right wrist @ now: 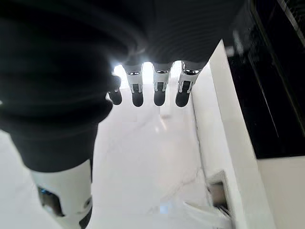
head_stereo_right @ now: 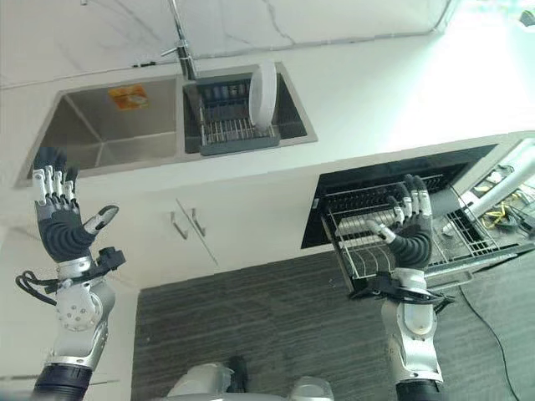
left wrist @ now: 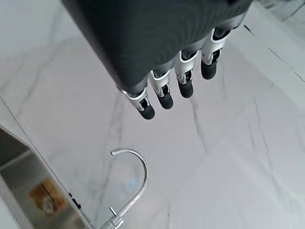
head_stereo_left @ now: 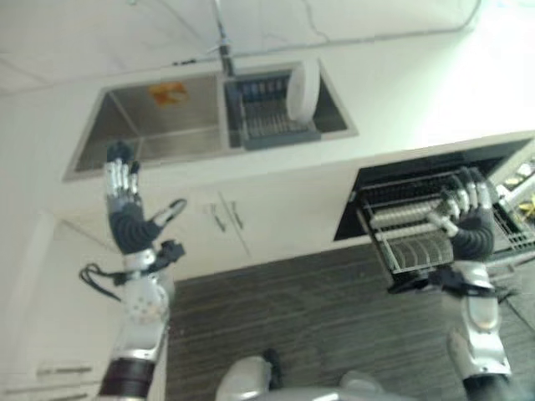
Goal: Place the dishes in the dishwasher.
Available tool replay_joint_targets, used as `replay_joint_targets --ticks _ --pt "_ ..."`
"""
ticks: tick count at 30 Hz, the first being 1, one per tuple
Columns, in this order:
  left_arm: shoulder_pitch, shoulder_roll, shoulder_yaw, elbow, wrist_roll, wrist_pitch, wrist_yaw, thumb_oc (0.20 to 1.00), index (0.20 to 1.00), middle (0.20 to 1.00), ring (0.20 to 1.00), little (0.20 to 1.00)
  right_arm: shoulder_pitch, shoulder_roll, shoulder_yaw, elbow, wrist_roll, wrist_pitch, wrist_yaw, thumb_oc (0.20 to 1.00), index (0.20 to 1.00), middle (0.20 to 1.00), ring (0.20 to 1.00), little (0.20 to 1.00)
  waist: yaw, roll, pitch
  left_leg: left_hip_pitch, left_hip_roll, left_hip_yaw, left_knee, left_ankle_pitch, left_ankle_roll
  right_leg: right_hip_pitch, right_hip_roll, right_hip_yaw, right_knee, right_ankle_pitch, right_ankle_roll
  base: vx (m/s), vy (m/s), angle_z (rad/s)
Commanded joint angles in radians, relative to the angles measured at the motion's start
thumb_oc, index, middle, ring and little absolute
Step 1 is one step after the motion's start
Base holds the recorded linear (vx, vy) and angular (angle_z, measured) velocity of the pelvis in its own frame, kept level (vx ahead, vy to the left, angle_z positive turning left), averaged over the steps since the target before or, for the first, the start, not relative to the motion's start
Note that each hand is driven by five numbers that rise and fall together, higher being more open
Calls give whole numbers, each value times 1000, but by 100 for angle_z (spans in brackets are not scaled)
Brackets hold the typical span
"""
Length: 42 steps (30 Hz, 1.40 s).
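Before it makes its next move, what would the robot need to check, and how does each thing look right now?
1. Dish to pick up: ok. A white plate stands upright in the dark rack in the sink's right basin.
2. Dishwasher open: ok. Its wire rack is pulled out over the floor.
3. Left hand free: ok. Fingers straight, holding nothing, raised in front of the counter, short of the sink.
4. Right hand free: ok. Fingers straight, holding nothing, above the dishwasher rack.
5. Free slot for the plate: cannot tell; the hand covers part of the rack.
6. Faucet clear of the plate: ok, it stands apart from it.
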Motion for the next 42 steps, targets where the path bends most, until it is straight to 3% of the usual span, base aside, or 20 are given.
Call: replay_joint_targets --ticks 1,3,5,7,10,15,18,21,23,25,28,31,34,42 --pt "34 25 34 -101 28 -11 -24 1000 1000 1000 1000 1000 -30 -17 -10 -72 18 -52 16 1000 1000 1000 1000 1000 26 37 -55 -35 76 -170 -163 124 -67 26 104 -75 80 -69 -6 209 213 -23" --pt "41 32 43 -111 55 8 -14 1000 1000 1000 1000 1000 -37 4 2 -81 13 -36 30 1000 1000 1000 1000 1000 34 37 -57 1 66 -147 -197 120 -46 -35 87 -119 145 -22 22 106 93 -18" --pt "47 44 49 -117 70 22 20 1000 1000 1000 1000 1000 -50 3 17 -84 25 -21 50 1000 1000 1000 1000 1000 34 40 -49 30 77 -120 -212 120 -54 -73 83 -157 101 -6 22 31 -45 -64" --pt "52 59 67 -120 79 38 62 1000 1000 1000 1000 1000 -77 -4 42 -76 29 -15 71 1000 1000 1000 1000 1000 22 43 -28 64 94 -76 -226 107 -65 -143 78 -175 58 61 38 16 -134 -91" --pt "35 57 48 -113 116 53 82 1000 1000 1000 1000 1000 -90 -18 51 -63 34 -22 60 1000 1000 1000 1000 1000 16 39 -32 52 105 -71 -233 113 -71 -139 105 -159 19 47 20 5 -257 -59" --pt "51 36 26 -114 146 66 127 1000 1000 1000 1000 1000 -78 -36 58 -75 29 -14 84 1000 1000 1000 1000 1000 8 28 -48 27 151 -55 -203 129 -117 -92 136 -182 -46 33 -16 35 -295 6" --pt "57 25 32 -83 148 43 157 1000 1000 1000 1000 1000 -81 -50 75 -77 33 1 114 1000 1000 1000 1000 1000 2 24 -40 2 171 -73 -125 114 -123 -104 158 -178 -13 9 -48 14 -311 -17" --pt "67 12 40 -71 156 21 132 1000 1000 1000 1000 1000 -75 -43 80 -67 33 -3 136 1000 1000 1000 1000 1000 3 12 -29 -40 162 -52 16 77 -104 -99 156 -185 20 -6 -64 49 -281 -12" --pt "65 4 36 -71 170 27 124 1000 1000 1000 1000 1000 -77 -35 87 -58 22 -11 131 1000 1000 1000 1000 1000 13 17 -20 -82 146 -57 59 91 -107 -82 168 -185 27 -16 -69 99 -149 15" --pt "74 2 39 -73 167 32 135 1000 1000 1000 1000 1000 -91 -30 107 -50 7 -8 123 1000 1000 1000 1000 1000 30 36 -16 -87 129 -81 -34 132 -121 -57 183 -174 19 -28 -61 179 31 12" --pt "82 3 43 -77 174 42 150 1000 1000 1000 1000 1000 -100 -31 127 -56 -12 5 107 1000 1000 1000 1000 1000 44 62 -9 -101 166 -92 -155 246 -161 -11 194 -169 -3 -47 -61 174 101 -2" --pt "85 7 57 -65 153 41 145 1000 1000 1000 1000 1000 -92 -38 135 -66 -21 8 95 1000 1000 1000 1000 1000 50 74 -7 -108 179 -93 -211 274 -169 14 187 -170 -12 -55 -58 167 167 -20" --pt "93 9 69 -62 163 35 136 1000 1000 1000 1000 1000 -71 -41 122 -59 -7 -2 96 1000 1000 1000 1000 1000 51 75 -19 -95 174 -95 -222 262 -160 13 177 -167 14 -71 -53 194 244 -24" --pt "99 22 83 -84 183 32 111 1000 1000 1000 1000 1000 -58 -11 92 -66 8 3 113 1000 1000 1000 1000 1000 81 47 -55 -44 89 -134 -172 138 -86 15 101 -194 45 -68 -11 195 221 -8"
